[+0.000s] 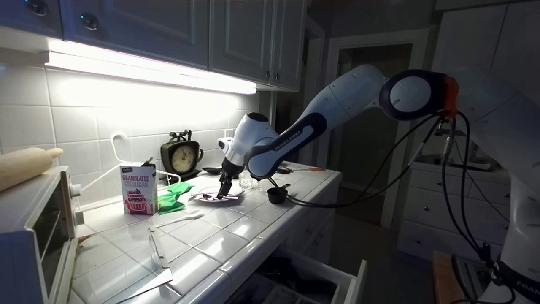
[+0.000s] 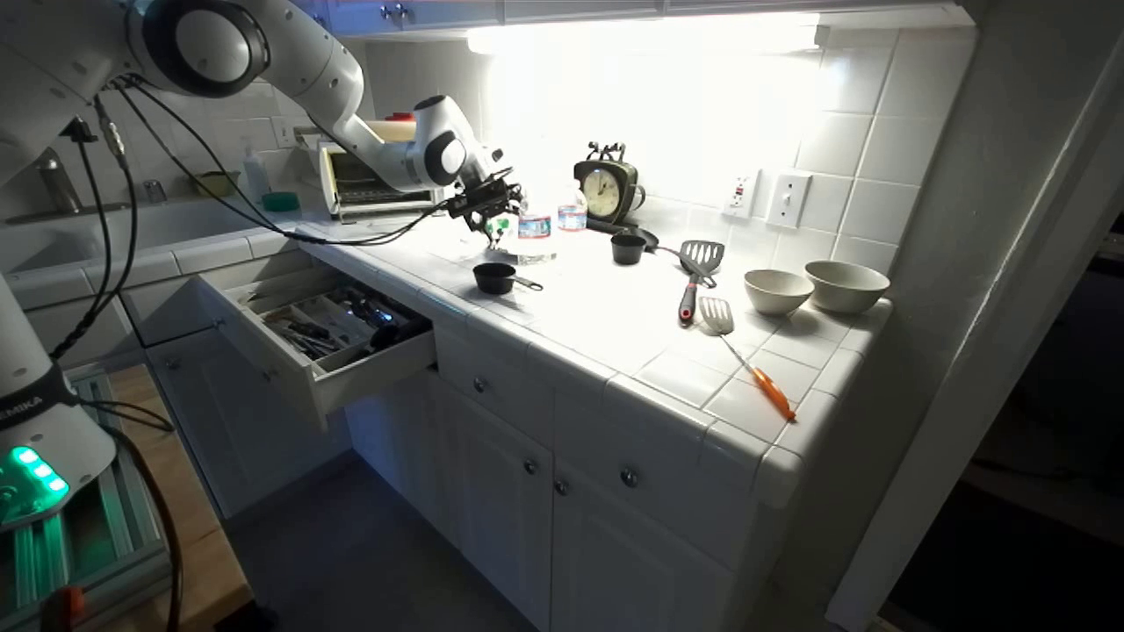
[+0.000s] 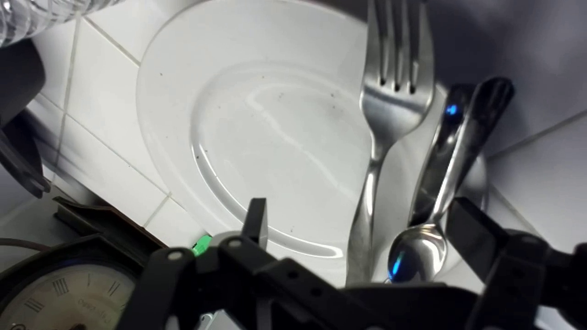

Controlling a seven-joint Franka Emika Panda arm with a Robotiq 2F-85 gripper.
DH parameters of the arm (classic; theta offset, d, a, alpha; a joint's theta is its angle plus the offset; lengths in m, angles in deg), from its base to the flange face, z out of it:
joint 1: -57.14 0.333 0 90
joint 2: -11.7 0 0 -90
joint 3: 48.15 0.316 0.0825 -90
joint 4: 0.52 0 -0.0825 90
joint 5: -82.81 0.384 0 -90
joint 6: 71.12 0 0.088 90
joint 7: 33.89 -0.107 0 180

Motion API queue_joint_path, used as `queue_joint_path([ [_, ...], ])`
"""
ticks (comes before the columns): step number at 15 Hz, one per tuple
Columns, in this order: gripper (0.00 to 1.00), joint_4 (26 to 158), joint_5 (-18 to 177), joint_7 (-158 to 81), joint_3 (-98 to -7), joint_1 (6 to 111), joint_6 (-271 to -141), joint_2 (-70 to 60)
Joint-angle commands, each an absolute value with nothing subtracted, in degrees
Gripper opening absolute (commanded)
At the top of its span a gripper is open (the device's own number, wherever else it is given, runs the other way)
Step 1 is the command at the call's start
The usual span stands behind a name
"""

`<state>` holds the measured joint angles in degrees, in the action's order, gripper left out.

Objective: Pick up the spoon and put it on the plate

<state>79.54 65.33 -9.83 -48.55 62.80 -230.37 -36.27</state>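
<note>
A white plate point(image 3: 275, 160) lies on the tiled counter; it also shows in an exterior view point(image 1: 211, 199). A silver spoon point(image 3: 419, 252) lies on its rim side, with its bowl toward my gripper and its handle crossing a dark-looking knife point(image 3: 431, 174). A silver fork point(image 3: 396, 110) lies beside them. My gripper point(image 3: 360, 206) is open over the plate, also seen in both exterior views point(image 1: 222, 195) point(image 2: 492, 239). The fork handle and spoon bowl appear between the fingers. The right-hand finger is close to the spoon's neck; I cannot tell whether they touch.
A clock point(image 1: 183, 156), a sugar box point(image 1: 139, 190) and a green bag point(image 1: 172, 198) stand near the plate. A white long utensil point(image 1: 181, 218) lies in front. Clear bottles point(image 2: 534, 226) and a black measuring cup point(image 2: 494, 278) are close. A drawer point(image 2: 325, 386) is open below.
</note>
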Motion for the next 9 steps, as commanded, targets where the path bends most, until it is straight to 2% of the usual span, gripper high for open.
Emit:
queue_joint_path([
  [1,1.00,79.6,64.5,-14.7,-49.9,63.8,-232.8,-36.2],
  [5,1.00,81.8,64.8,-19.0,-51.0,64.7,-235.7,-34.2],
  [9,1.00,85.1,65.6,-25.5,-53.1,66.8,-229.8,-30.4],
])
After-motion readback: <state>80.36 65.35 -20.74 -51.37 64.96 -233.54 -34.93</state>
